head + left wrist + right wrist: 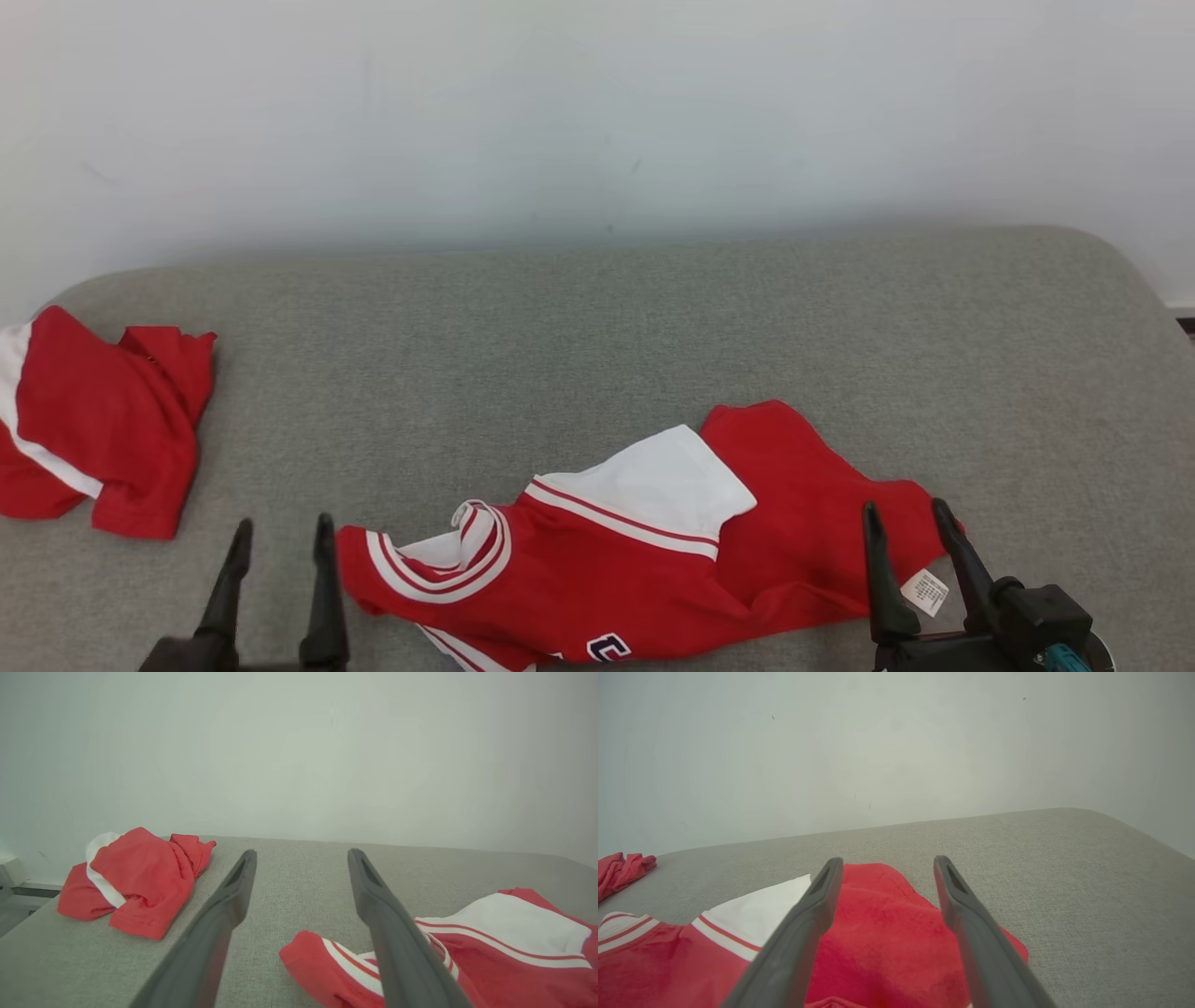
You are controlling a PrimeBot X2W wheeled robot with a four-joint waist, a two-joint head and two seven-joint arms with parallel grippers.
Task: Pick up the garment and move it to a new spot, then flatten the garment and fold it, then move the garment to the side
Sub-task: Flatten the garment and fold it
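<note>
right claw: spread wide, empty; over the jersey's hem end, white label between its fingers. Contact with the cloth: none.
left claw: spread wide, empty; over bare cushion, just left of the striped cuff.
target: red-and-white jersey, rumpled, lying between the two claws on the grey upholstered surface.
long axis: claw to claw, right end angled slightly farther out.
nearer arm: right, judged; left needs a short shift to its right.
in the way: nothing.
far left: second red-and-white garment, bunched, well apart from left claw.
beyond: white wall.
</note>
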